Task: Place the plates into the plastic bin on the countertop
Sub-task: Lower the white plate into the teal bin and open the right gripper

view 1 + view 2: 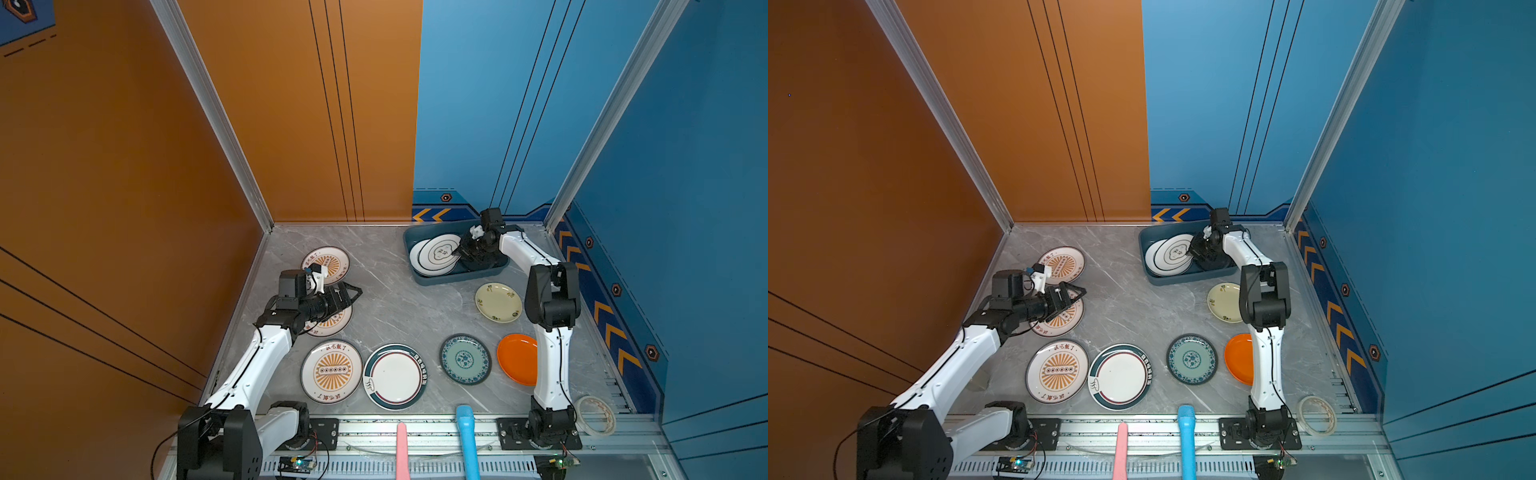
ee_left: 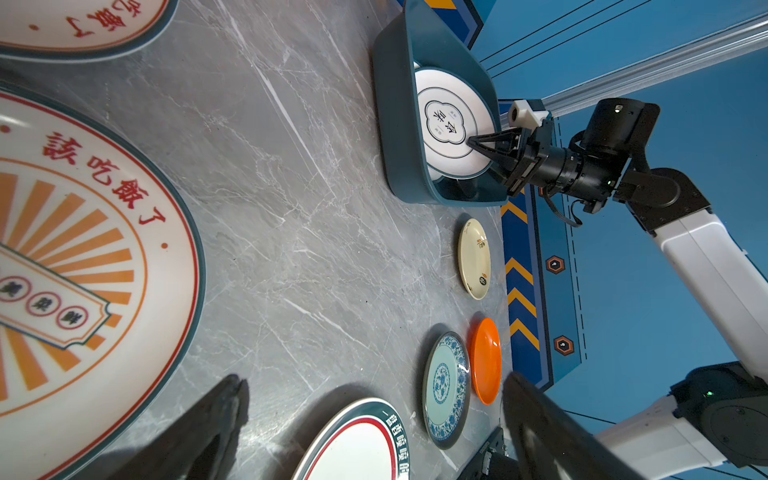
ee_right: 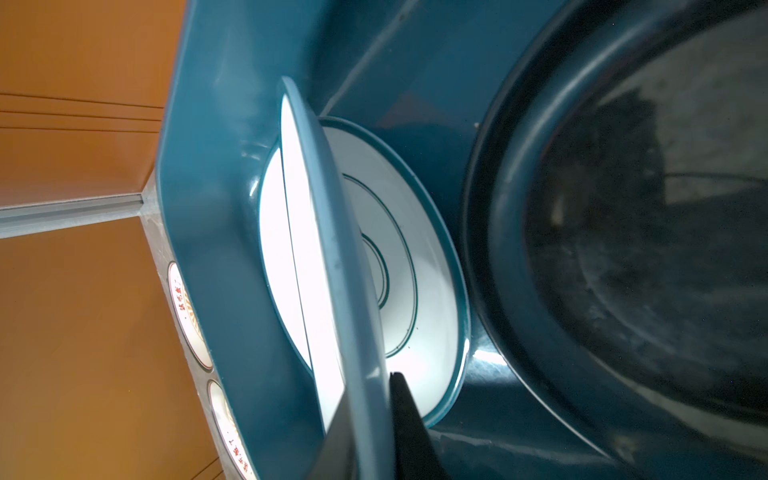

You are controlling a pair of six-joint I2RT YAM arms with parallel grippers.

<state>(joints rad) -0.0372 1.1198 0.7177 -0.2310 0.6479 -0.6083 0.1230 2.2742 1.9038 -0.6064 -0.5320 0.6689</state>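
At the left, the left claw [image 1: 354,296] hung released, jaws spread wide, over the middle sunburst plate [image 1: 332,326], one of three white plates with orange sunbursts lying flat along the left side of the grey marble-look counter [image 1: 395,307]. The far sunburst plate [image 1: 328,262] lay behind it and the near sunburst plate [image 1: 331,371] in front. Just beside the near one sat a teal-rimmed plate [image 1: 395,376], then a blue patterned plate [image 1: 465,359]. Toward the back right stood the plastic bin [image 1: 457,277], dark teal. Inside it a white emblem plate [image 1: 438,253] leaned tilted over a second white plate [image 1: 415,257], with a black plate [image 3: 644,249] lying beside them. The right claw [image 1: 456,251] reached into the bin, grasping the emblem plate by its raised rim. In front of the bin lay a cream floral plate [image 1: 498,302] and an orange plate [image 1: 517,359], partly hidden by the right arm.
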